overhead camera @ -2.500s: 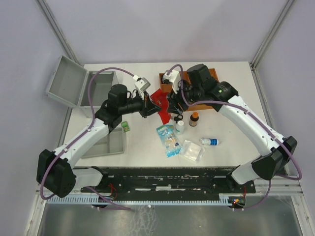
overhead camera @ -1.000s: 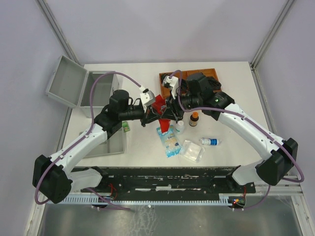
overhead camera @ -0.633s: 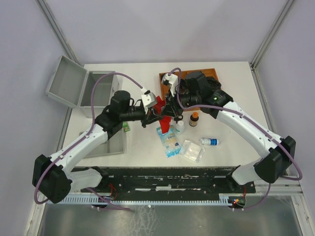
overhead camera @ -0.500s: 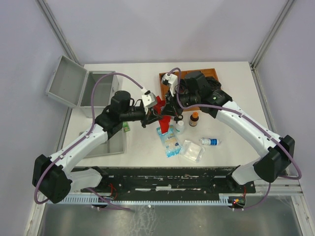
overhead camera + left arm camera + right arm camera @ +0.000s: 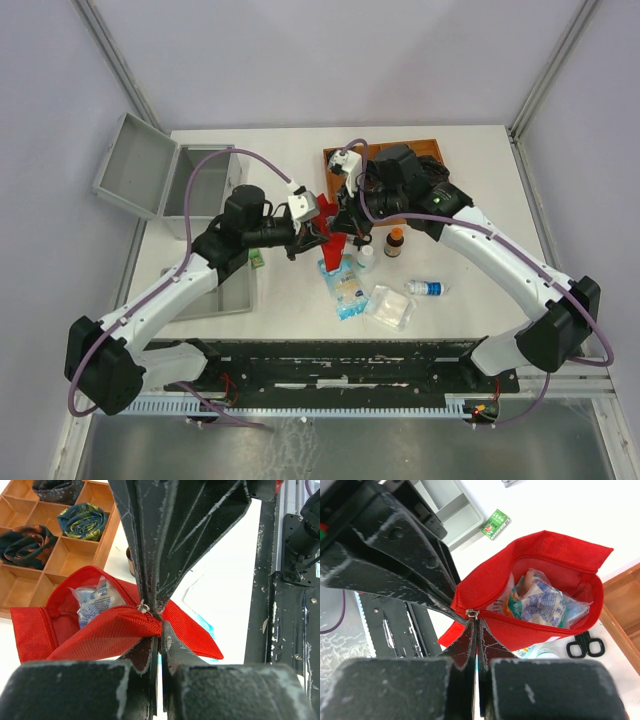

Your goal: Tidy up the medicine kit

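Top view: both arms meet at the red pouch (image 5: 329, 238), mid-surface (image 5: 280, 140). The medicine kit (image 5: 135, 168) sits well apart from the pouch on the left arm's side, lid open. A blue packet (image 5: 345, 285), a brown bottle (image 5: 395, 241) and a clear bag (image 5: 390, 308) lie near the pouch, not packed yet.

Left wrist view: the left end effector (image 5: 160, 632) is pressed together on the pouch fabric at the seam end. The pouch mouth gapes and a white packet (image 5: 95, 600) shows inside. A wooden tray (image 5: 50, 555) is just beyond the pouch.

Right wrist view: the right end effector (image 5: 476, 625) is pinched tight at the zip pull (image 5: 470, 612), right where the other arm holds the fabric. The pouch is stuffed with packets (image 5: 540, 602). A green box (image 5: 496, 524) lies well apart from the pouch and scissors (image 5: 585, 645) lie just under it.

My read: the step is zipping the pouch shut. Next, I'd expect the right arm to let go and draw back while the left arm keeps hold of the pouch. The risk is a packet edge snagging in the teeth. After that the pouch goes across to the kit.
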### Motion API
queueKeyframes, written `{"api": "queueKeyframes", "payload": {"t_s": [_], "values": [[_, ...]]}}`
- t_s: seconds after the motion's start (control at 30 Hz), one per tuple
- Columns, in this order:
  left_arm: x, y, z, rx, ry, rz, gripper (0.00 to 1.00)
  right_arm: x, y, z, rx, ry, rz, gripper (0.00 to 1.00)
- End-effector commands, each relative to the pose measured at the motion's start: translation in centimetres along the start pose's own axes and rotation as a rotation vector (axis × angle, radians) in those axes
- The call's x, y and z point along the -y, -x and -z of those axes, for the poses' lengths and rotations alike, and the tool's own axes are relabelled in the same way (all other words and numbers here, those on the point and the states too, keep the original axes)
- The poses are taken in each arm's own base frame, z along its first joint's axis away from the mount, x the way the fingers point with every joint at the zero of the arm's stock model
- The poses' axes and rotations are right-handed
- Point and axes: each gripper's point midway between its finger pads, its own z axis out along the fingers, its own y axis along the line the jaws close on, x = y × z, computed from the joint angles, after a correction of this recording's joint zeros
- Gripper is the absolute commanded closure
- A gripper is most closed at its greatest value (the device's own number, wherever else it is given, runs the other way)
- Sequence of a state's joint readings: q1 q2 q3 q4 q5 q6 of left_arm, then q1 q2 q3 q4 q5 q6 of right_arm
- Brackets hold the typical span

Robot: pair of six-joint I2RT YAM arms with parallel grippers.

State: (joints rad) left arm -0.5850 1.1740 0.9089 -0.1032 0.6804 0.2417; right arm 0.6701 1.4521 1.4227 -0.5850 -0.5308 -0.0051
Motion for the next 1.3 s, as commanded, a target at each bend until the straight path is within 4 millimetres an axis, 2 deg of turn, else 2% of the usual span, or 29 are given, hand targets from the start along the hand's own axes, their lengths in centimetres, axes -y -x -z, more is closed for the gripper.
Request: {"api": "queueKeyframes", "payload": {"t_s": [0.0,0.13,0.3,0.47,0.8,0.97,1.03,1.07,1.1,1.17,1.23,1.27], "values": [[0.6,2.9,1.0,0.084,-0.008,-0.163,0.97,1.8,1.1,1.5,0.035,-0.104,0.043,1.00],[1.4,2.8,1.4,0.092,-0.044,-0.245,0.97,3.7,0.3,1.4,-0.006,-0.191,0.049,0.99],[2.3,2.0,1.9,0.075,-0.087,-0.327,0.97,6.0,0.2,2.0,-0.008,-0.277,0.021,0.99],[2.1,1.2,2.4,0.048,-0.067,-0.387,0.97,7.6,-0.4,2.5,-0.038,-0.342,0.015,0.99],[2.6,-0.6,3.8,-0.035,-0.088,-0.502,0.97,12.5,-1.6,3.8,-0.085,-0.496,-0.015,1.00],[4.6,-0.5,4.5,-0.010,-0.171,-0.516,0.97,14.1,-2.2,3.8,-0.099,-0.544,-0.027,1.00],[4.6,-0.1,4.6,-0.006,-0.155,-0.496,0.97,14.2,-2.2,3.7,-0.102,-0.536,-0.028,0.99],[4.1,0.3,4.6,-0.006,-0.121,-0.471,0.97,13.9,-2.2,3.6,-0.103,-0.511,-0.024,0.97],[3.3,0.7,4.7,-0.012,-0.078,-0.448,0.97,13.4,-2.2,3.6,-0.103,-0.482,-0.021,0.89],[1.3,1.6,4.8,-0.020,0.042,-0.396,0.97,11.9,-2.0,3.8,-0.089,-0.397,-0.001,0.66],[-0.9,2.3,5.2,-0.036,0.174,-0.340,0.97,9.7,-1.3,4.1,-0.068,-0.294,0.041,0.41],[-2.0,2.6,5.5,-0.047,0.237,-0.321,0.97,8.4,-1.3,4.4,-0.078,-0.236,0.053,0.32]]}}
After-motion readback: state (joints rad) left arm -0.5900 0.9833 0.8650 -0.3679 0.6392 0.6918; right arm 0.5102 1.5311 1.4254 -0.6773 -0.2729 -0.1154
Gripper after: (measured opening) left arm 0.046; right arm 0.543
